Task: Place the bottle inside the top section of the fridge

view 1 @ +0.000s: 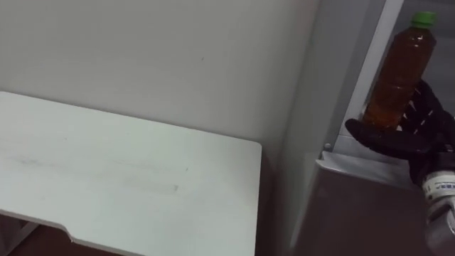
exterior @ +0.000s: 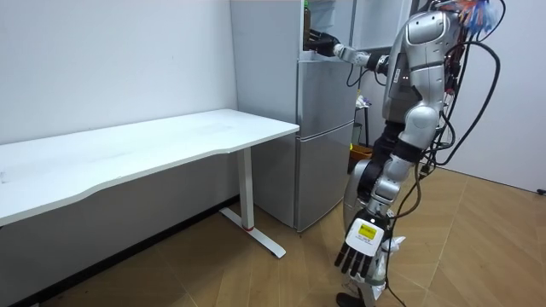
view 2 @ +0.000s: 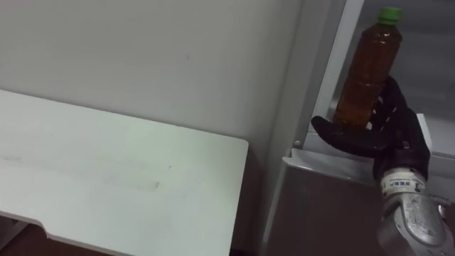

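Observation:
A bottle (view 1: 402, 67) of amber drink with a green cap stands upright at the front edge of the grey fridge's (exterior: 324, 136) open upper compartment. My right hand (view 1: 412, 131) is open around its lower half, thumb toward the view's left and fingers wrapped behind. The room view has my right arm stretched out to the fridge top, the hand (exterior: 320, 40) at the opening and the bottle (exterior: 305, 15) above it. My left hand (exterior: 363, 247) hangs low at my side with relaxed fingers. I stand close in front of the fridge.
The fridge's lower door (view 1: 355, 206) is closed just below my hand. A white desk (view 1: 106, 178) stands against the wall directly left of the fridge. Wooden floor (exterior: 478, 247) lies open behind me.

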Controlling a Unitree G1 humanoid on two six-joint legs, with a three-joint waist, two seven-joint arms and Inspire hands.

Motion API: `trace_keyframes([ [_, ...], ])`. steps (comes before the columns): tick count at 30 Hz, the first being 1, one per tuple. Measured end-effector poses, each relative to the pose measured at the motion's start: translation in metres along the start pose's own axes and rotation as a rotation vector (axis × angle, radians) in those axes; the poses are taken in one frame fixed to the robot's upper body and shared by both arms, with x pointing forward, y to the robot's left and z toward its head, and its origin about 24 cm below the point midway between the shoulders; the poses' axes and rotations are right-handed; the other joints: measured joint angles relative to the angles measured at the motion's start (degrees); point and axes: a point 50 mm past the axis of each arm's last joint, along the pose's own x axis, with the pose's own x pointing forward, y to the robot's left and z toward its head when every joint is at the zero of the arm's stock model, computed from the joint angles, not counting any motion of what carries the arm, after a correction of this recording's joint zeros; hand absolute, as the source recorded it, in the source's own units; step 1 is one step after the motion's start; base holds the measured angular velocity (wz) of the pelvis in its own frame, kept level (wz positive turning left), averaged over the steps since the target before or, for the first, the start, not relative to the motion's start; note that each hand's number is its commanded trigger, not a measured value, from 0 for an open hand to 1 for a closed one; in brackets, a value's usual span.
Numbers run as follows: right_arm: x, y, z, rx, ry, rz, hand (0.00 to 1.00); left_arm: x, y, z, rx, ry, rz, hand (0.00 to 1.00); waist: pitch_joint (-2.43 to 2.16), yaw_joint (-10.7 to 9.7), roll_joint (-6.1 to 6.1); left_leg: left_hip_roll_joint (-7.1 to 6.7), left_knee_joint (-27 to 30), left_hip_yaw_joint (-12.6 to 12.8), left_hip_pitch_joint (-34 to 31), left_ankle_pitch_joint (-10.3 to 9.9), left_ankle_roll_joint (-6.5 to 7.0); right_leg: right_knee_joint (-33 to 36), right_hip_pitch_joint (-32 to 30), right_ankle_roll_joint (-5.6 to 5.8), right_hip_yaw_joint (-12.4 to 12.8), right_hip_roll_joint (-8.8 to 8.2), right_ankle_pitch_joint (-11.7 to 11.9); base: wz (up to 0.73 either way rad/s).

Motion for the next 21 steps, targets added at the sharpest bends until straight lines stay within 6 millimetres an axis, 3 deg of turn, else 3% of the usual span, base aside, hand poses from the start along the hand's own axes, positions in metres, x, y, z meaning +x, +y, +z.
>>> trace_keyframes([
  [21, -0.025, 0.008, 0.011, -0.072, -0.098, 0.014, 0.0, -0.004, -0.013, -0.01, -0.006, 0.027, -0.016, 0.0, -0.08, -1.26, 0.92, 0.14, -0.55, 0.49, 0.05, -0.05, -0.06, 0.33, -0.66, -0.03, 1.11, 0.44, 0.03, -0.02],
])
